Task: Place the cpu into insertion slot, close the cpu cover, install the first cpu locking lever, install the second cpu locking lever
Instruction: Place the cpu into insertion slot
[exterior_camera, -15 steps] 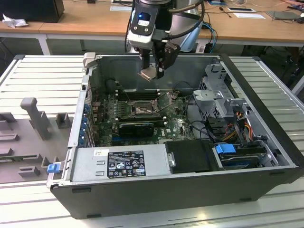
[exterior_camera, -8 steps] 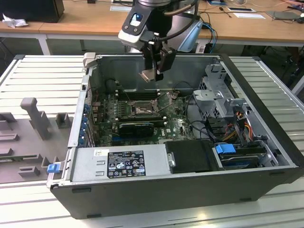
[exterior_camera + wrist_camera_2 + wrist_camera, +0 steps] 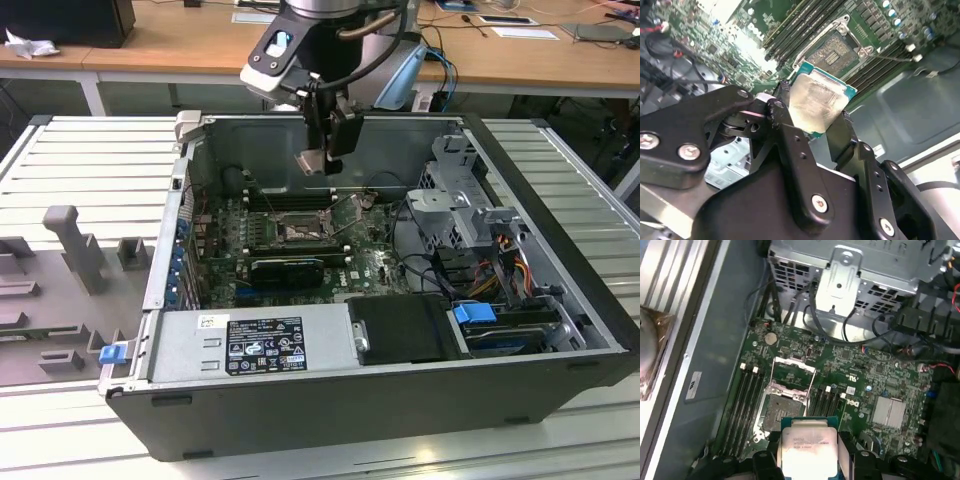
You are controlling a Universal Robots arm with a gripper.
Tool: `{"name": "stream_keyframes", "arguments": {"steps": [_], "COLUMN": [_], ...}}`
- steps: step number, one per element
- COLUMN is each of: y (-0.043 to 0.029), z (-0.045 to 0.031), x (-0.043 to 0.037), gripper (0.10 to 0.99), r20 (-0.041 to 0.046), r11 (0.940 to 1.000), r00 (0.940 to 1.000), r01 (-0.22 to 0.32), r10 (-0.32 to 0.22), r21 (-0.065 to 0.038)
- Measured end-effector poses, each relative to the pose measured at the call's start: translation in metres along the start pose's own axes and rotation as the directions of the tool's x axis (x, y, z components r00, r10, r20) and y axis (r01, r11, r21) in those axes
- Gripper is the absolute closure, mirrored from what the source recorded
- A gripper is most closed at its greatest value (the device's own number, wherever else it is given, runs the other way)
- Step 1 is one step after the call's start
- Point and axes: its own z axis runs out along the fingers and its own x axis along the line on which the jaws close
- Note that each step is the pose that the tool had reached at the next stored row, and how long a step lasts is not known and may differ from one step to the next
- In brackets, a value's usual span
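The arm's gripper (image 3: 322, 152) hangs over the open computer case (image 3: 400, 405), in the upper middle of the exterior view. Its fingers (image 3: 790, 135) are clenched on the cpu (image 3: 312, 162) – one black finger on each of two opposite edges, the pale metal top in plain sight in both wrist views. The cpu is held in the air above the green motherboard (image 3: 372, 265), clear of it and touching nothing but the fingers.

Below it, near the middle of the board in the exterior view, sits the socket (image 3: 297, 232), bare and with no chip in it. In the first wrist view the socket (image 3: 782, 410) lies just beyond the cpu (image 3: 807, 447), and the cpu cover (image 3: 794, 371) – a thin grey frame with an open centre – stands flipped open at the socket's far edge.

The case lies on its side on a grey slatted bench (image 3: 80, 160). A silver drive cage (image 3: 455, 190) fills the case toward the exterior view's right, and a labelled power supply (image 3: 250, 345) runs along the near wall.
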Motion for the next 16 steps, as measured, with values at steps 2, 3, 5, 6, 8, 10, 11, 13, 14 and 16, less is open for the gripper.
{"name": "stream_keyframes", "arguments": {"steps": [2, 3, 5, 6, 8, 10, 11, 13, 14, 16], "y": [-0.0004, -0.0006, -0.001, -0.0014, -0.0023, -0.0051, -0.0059, -0.0066, -0.0062, -0.0056], "z": [0.0044, 0.0071, 0.0116, 0.0158, 0.0227, 0.0288, 0.03, 0.035, 0.0378, 0.0427], "x": [-0.0001, -0.0002, -0.0002, -0.0003, 0.0009, 0.0026, 0.0032, 0.0084, 0.0111, 0.0154], "gripper": [0.553, 0.553, 0.553, 0.553, 0.553, 0.553, 0.553, 0.553, 0.553, 0.553], "r20": [0.0047, 0.0071, 0.011, 0.014, 0.0165, 0.0161, 0.0157, 0.0155, 0.0156, 0.0159], "r11": [0.9986, 0.9968, 0.9923, 0.9871, 0.9825, 0.9825, 0.9825, 0.9823, 0.982, 0.9813], "r00": [0.9986, 0.9968, 0.9923, 0.987, 0.9824, 0.9824, 0.9824, 0.9822, 0.9819, 0.9811], "r01": [-0.053, -0.08, -0.124, -0.16, -0.186, -0.186, -0.186, -0.187, -0.189, -0.193], "r10": [0.053, 0.08, 0.124, 0.16, 0.186, 0.186, 0.186, 0.187, 0.189, 0.193], "r21": [-0.001, -0.002, -0.003, -0.004, -0.005, -0.005, -0.005, -0.005, -0.005, -0.005]}}
